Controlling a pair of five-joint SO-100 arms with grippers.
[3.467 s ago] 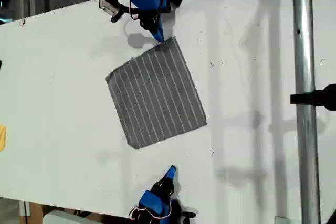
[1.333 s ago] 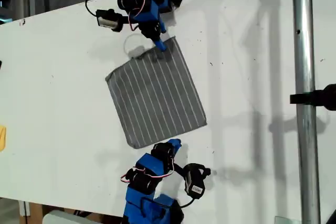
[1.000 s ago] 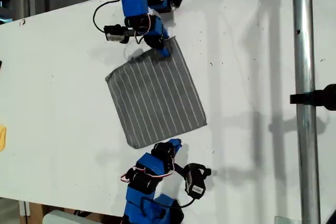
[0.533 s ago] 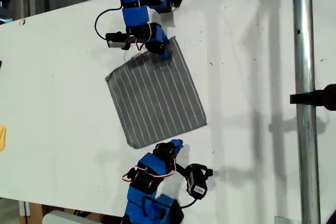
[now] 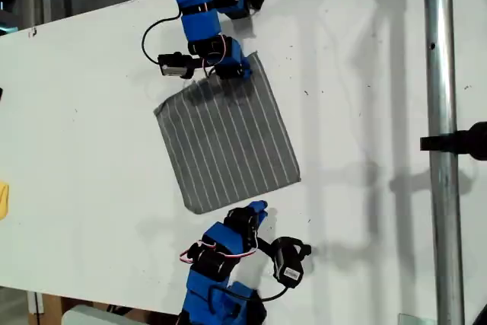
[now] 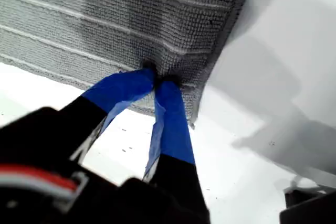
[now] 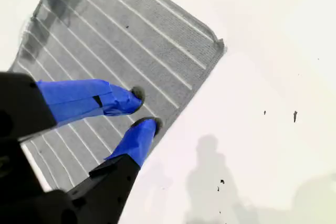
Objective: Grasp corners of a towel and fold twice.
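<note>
The dark grey towel [image 5: 228, 142] with thin white stripes lies flat on the white table [image 5: 84, 150]. My first gripper [image 5: 232, 74] comes in from the exterior view's top and rests on the towel [image 6: 131, 14] beside its upper corner [image 5: 253, 55]. Its blue fingertips [image 6: 149, 73] are pinched together on a small pucker of cloth, close to the corner [image 6: 191, 123]. My second gripper [image 5: 257, 208] reaches in from the exterior view's bottom and stands open at the towel's near edge [image 7: 121, 40]. Both fingertips are above the table just outside the hem, short of the corner [image 7: 220, 44].
A vertical metal pole [image 5: 440, 112] with a black clamp [image 5: 460, 142] stands toward the exterior view's right. A small yellow object [image 5: 3, 199] shows at the exterior view's left edge. Black camera modules hang beside both wrists [image 5: 173, 65] [image 5: 289, 260].
My first gripper came down from beyond the upper corner onto the towel and closed on the cloth. My second gripper reached up to the near edge, then stayed almost still.
</note>
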